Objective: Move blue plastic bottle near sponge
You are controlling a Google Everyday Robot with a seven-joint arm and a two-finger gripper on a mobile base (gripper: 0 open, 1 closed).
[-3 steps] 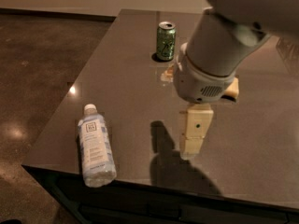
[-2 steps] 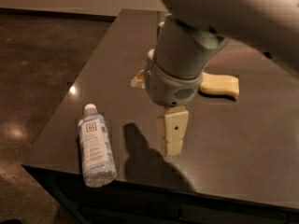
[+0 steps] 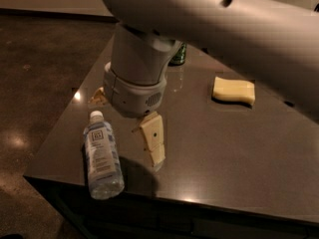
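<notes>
Illegible label (image 3: 101, 152), blue plastic bottle (image 3: 102, 169), beside pincer (image 3: 133, 130)

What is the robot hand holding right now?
Nothing. The gripper hangs open just above the table, and the blue plastic bottle lies flat beside it, not between its fingers.

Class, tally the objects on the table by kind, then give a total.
blue plastic bottle: 1
sponge: 1
green can: 1
Total: 3
The gripper, not counted, hangs beside the bottle, on the sponge's side.

High near view, facing down, fingers (image 3: 152, 139) above table (image 3: 224, 148)
</notes>
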